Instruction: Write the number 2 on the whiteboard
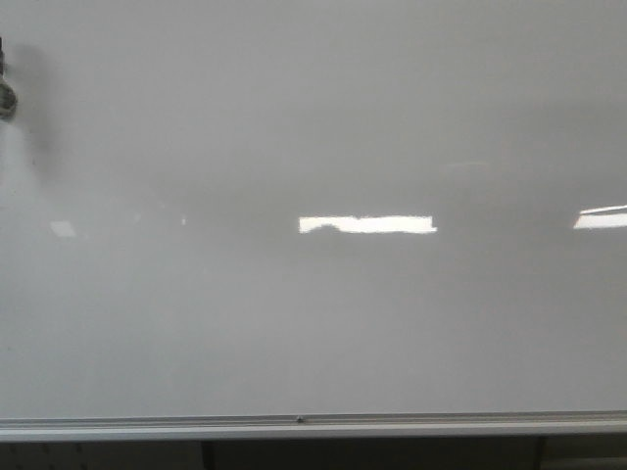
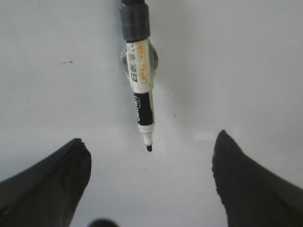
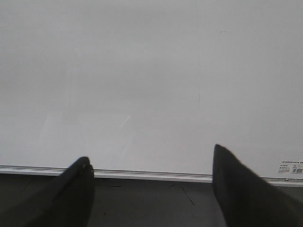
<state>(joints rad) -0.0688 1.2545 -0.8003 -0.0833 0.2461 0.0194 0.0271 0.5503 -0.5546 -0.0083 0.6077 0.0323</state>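
Observation:
The whiteboard fills the front view, glossy and blank; no number 2 is in view on it. In the left wrist view a black-and-white marker pen lies against the whiteboard, its bare black tip pointing toward my left gripper. That gripper is open, with its fingers wide on either side of the tip and apart from it. My right gripper is also open and empty, over the whiteboard by its silver frame edge.
The aluminium frame runs along the near edge, with a dark surface beyond it. Bright light reflections lie mid-board. A dark object shows at the far left edge of the front view.

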